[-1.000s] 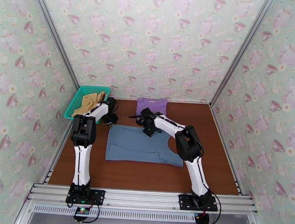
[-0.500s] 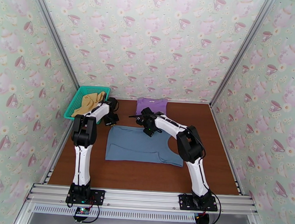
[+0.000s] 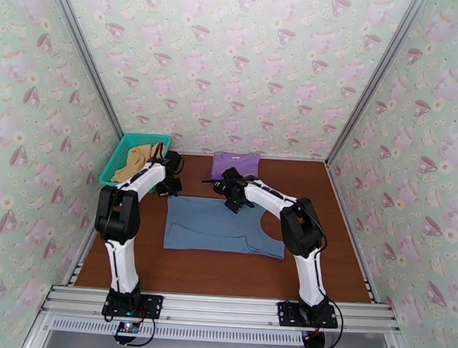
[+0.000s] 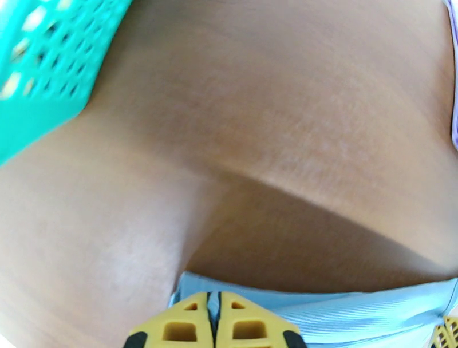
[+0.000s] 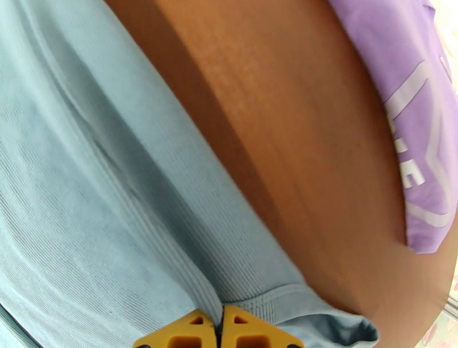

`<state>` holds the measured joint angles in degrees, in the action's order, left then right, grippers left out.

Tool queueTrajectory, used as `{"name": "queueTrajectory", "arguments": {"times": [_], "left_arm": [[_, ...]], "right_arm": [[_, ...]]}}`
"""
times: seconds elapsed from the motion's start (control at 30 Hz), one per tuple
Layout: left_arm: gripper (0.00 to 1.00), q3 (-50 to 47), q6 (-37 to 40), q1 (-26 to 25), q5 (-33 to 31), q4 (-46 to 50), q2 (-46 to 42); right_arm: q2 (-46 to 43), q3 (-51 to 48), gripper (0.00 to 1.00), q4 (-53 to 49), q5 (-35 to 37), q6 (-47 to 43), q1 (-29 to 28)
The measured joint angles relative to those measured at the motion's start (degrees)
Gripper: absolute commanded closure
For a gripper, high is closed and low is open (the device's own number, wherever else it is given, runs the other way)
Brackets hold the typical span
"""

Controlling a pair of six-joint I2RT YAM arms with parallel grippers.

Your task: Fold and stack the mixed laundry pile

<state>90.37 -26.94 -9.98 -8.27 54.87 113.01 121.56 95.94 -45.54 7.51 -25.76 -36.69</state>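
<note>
The grey-blue piece (image 3: 217,226) lies spread flat on the brown table in the top view. My left gripper (image 3: 169,188) sits at its far left corner, yellow fingertips (image 4: 189,323) shut on the grey-blue cloth's edge (image 4: 355,315). Along the far edge, my right gripper (image 3: 233,202) is shut with the grey-blue hem (image 5: 172,240) pinched between its fingertips (image 5: 194,332). The purple T-shirt (image 3: 234,164) lies folded at the back, its pale print showing in the right wrist view (image 5: 401,103). The mustard-yellow piece (image 3: 138,157) lies in the basket.
The teal mesh basket (image 3: 116,162) stands at the back left corner, close to my left gripper, and its wall shows in the left wrist view (image 4: 46,74). Bare brown table (image 3: 336,238) surrounds the spread garment. Patterned walls enclose three sides.
My left arm's elbow has swung out to the left and lower. Both grippers stay at the garment's far edge, shifted only slightly; the cloth has barely moved.
</note>
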Motion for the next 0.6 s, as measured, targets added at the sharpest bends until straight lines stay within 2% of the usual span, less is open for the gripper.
{"name": "queueTrajectory", "arguments": {"times": [0.2,0.27,0.47,0.53,0.6], "left_arm": [[0.98,-7.39,-0.09,-1.05,-0.74,-2.43,-5.14],[0.90,-9.62,-0.44,-1.75,-0.96,-3.41,-6.34],[0.57,-17.40,-2.75,-4.39,-2.05,-5.44,-11.65],[0.54,-19.78,-3.37,-5.07,-2.47,-5.70,-13.99],[0.54,-21.44,-3.91,-5.46,-3.08,-5.70,-16.15]], "right_arm": [[-1.73,-2.47,1.00,1.70,-0.04,0.66,-0.11],[-2.36,-3.28,1.00,2.08,-0.07,0.96,-0.09],[-4.33,-7.39,1.00,4.20,-0.68,1.97,-0.09],[-4.83,-8.81,1.00,4.76,-0.92,2.56,-0.09],[-5.49,-10.49,0.93,5.51,-1.49,3.21,-0.09]]}}
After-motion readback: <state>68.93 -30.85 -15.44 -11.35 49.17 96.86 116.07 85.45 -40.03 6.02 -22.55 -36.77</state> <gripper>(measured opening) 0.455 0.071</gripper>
